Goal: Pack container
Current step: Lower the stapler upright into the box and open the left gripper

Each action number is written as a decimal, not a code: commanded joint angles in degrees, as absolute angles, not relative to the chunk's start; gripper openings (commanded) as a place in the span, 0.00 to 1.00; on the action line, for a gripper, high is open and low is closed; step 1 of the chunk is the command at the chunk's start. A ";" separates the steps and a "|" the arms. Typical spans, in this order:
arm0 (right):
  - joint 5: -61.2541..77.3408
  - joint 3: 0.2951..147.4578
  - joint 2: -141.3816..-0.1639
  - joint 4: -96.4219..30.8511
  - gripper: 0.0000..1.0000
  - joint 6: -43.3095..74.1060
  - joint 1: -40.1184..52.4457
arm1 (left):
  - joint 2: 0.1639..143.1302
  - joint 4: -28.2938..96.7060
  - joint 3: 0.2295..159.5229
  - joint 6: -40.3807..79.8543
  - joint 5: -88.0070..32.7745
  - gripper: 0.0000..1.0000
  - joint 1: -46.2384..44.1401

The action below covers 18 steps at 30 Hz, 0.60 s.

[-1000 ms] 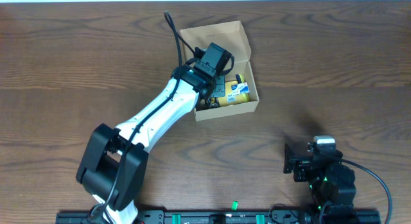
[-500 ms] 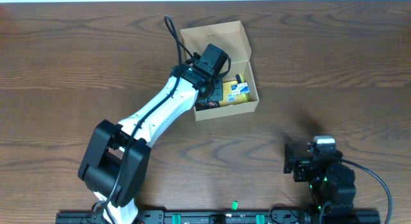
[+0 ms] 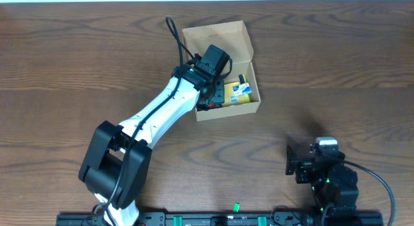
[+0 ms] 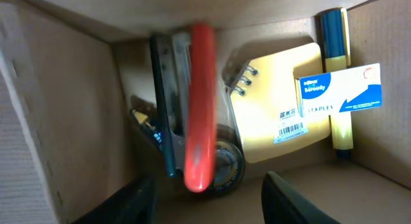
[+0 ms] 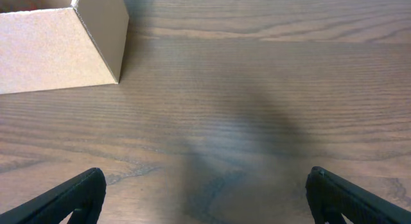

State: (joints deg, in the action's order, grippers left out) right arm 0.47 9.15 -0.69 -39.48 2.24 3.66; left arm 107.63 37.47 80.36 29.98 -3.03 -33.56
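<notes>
**Left arm** (image 3: 162, 113): white shells with black joints. Its base sits at the near left edge. The arm is extended diagonally forward and to the right, with the wrist pitched downward at full reach. A black cable (image 3: 174, 35) arcs up from the wrist.

**Left gripper** (image 4: 207, 185): pointed straight down. Its fingers (image 4: 138, 199) are parted wide, both dark tips show at the bottom of the wrist view, and they clamp nothing.

**Right arm** (image 3: 331, 184): black throughout. It is folded compactly over its base at the near right edge and not extended.

**Right gripper** (image 5: 205, 189): held low. Its fingers (image 5: 70, 197) are spread out to the lower corners of the wrist view, with nothing between them.
</notes>
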 commanded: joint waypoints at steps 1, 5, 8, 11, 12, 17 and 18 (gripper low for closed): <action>0.69 9.02 -0.32 -40.10 0.99 1.19 3.40 | 108.12 37.45 81.93 29.78 -2.81 0.56 -33.30; 0.69 9.02 -0.32 -40.10 0.99 1.19 3.40 | 108.09 37.04 81.93 29.78 -2.79 0.60 -33.30; 0.69 9.02 -0.32 -40.10 0.99 1.19 3.40 | 108.05 36.73 81.97 29.78 -2.81 0.61 -33.30; 0.69 9.02 -0.32 -40.10 0.99 1.19 3.40 | 107.37 36.77 82.26 29.74 -2.72 0.61 -33.39; 0.69 9.02 -0.32 -40.10 0.99 1.19 3.40 | 106.94 36.77 82.48 29.74 -2.57 0.60 -33.39; 0.69 9.02 -0.32 -40.10 0.99 1.19 3.40 | 102.96 36.77 85.01 29.08 -0.19 0.60 -33.39; 0.69 9.02 -0.32 -40.10 0.99 1.19 3.40 | 102.04 36.80 85.67 29.08 0.64 0.60 -33.39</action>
